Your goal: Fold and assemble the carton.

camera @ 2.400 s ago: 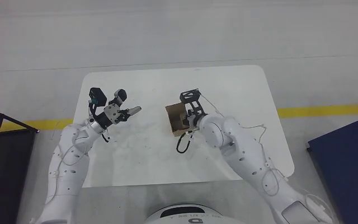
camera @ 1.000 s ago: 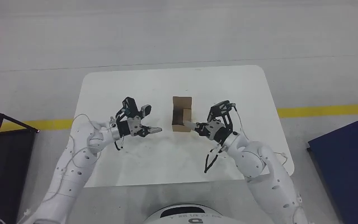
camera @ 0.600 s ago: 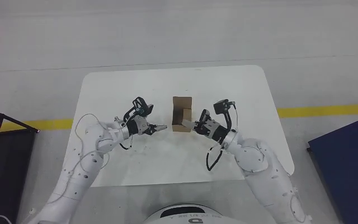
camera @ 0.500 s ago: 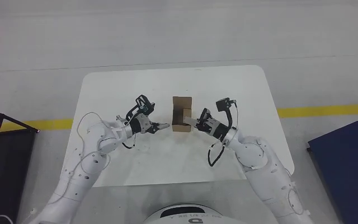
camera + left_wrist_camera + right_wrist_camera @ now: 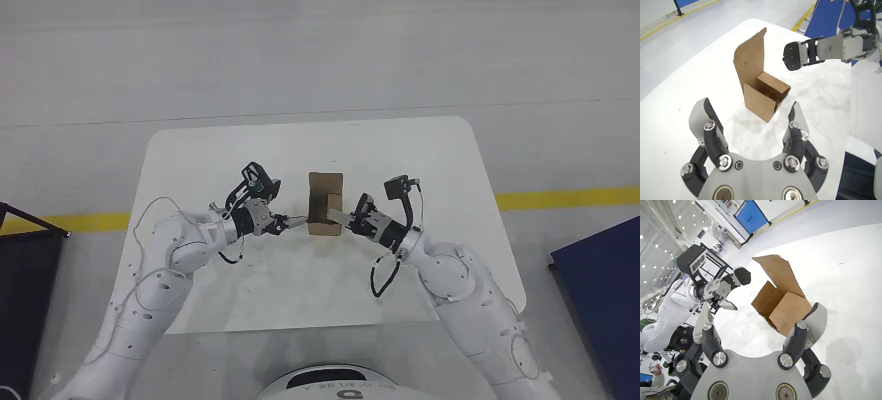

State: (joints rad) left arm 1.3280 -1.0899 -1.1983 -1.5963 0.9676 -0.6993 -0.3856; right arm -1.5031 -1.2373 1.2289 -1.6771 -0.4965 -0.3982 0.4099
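Observation:
A small brown carton (image 5: pixel 324 203) stands upright in the middle of the white table (image 5: pixel 430 160), its top open and one tall flap (image 5: pixel 750 56) raised. My left gripper (image 5: pixel 290 222) is open just left of it above the table, with the carton (image 5: pixel 764 98) a short way ahead of its fingers (image 5: pixel 706 109). My right gripper (image 5: pixel 346 221) is open at the carton's right near corner. One right finger (image 5: pixel 816 313) hovers above the carton's right side, clear of it. Across the carton, each wrist view shows the other gripper: (image 5: pixel 793 56), (image 5: pixel 736 291).
Bare table surface lies all around the carton. A dark blue panel (image 5: pixel 600 280) stands off the table's right side. At the left edge there is a black frame (image 5: pixel 20 260). A yellow line (image 5: pixel 570 197) runs across the floor.
Both grippers have closed in on the carton from either side. Over the last half second the left one crept a little nearer; the carton still stands upright.

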